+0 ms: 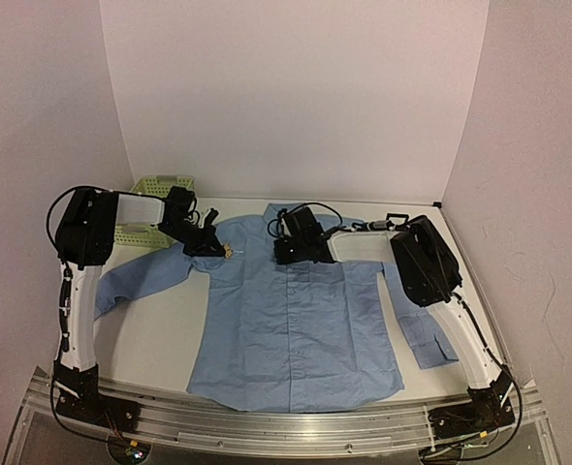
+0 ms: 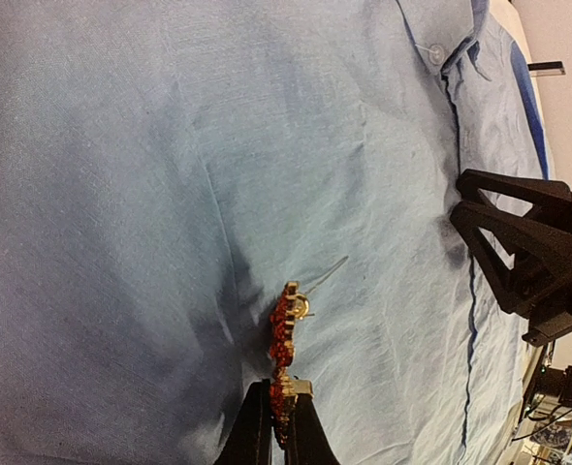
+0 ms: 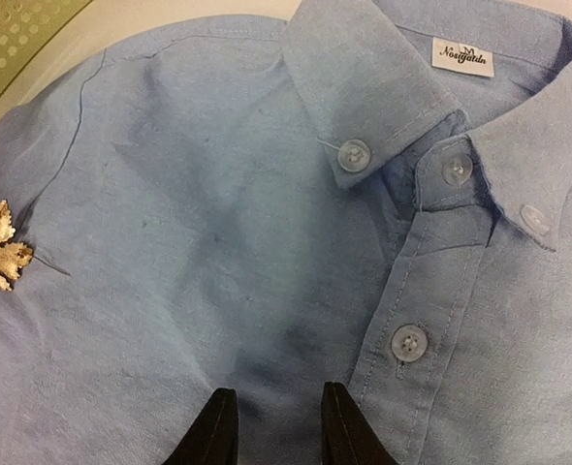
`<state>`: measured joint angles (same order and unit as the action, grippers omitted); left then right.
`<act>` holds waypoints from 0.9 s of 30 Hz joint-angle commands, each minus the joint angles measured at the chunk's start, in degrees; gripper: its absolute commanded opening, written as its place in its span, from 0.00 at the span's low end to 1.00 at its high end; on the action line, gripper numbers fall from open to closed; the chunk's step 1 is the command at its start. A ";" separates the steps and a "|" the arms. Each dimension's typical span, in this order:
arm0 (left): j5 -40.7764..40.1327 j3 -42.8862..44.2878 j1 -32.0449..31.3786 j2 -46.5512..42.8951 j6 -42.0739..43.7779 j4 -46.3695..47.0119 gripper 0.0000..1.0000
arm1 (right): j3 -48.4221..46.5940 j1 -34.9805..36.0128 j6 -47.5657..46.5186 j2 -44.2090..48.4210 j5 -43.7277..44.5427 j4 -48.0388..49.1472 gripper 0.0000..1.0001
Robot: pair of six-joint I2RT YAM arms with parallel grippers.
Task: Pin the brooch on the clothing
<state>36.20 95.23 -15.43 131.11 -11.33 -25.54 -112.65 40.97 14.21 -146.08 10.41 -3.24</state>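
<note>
Shirt (image 1: 296, 320): plain light blue, no print; a darker blue line runs along the placket at the right of the left wrist view. Buttons (image 3: 409, 343): pale, translucent. Label (image 3: 462, 56), upper right of the right wrist view: white with dark lettering. Brooch (image 2: 283, 339), lower centre of the left wrist view: orange-red with gold edging; at the left edge of the right wrist view it shows matt gold. Basket (image 1: 160, 186), upper left of the top view: pale green mesh. Table (image 1: 160, 320): off-white. Left gripper (image 2: 281, 392) and right gripper (image 3: 278, 389): black.

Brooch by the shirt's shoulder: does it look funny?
Yes. The brooch stands on edge in the shut left pincer, not flat on the shirt, and its thin pin sticks out sideways, unfastened.
</note>
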 commanded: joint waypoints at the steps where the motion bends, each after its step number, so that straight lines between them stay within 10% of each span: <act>1: 0.81 1.02 -0.07 -1.91 1.31 -2.03 0.00 | -1.11 0.16 -0.26 2.74 -2.27 -3.53 0.32; 16: -3.00 7.53 -0.82 0.31 2.28 -5.01 0.00 | -15.60 0.20 2.12 -7.13 -4.63 -3.44 0.54; 27: -0.40 8.28 -2.36 2.39 -1.09 -2.41 0.00 | -14.99 0.16 5.68 -10.03 -7.28 -3.53 0.49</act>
<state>34.41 100.29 -16.73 131.66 -10.78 -29.44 -127.98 40.96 17.36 -155.06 5.31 -4.87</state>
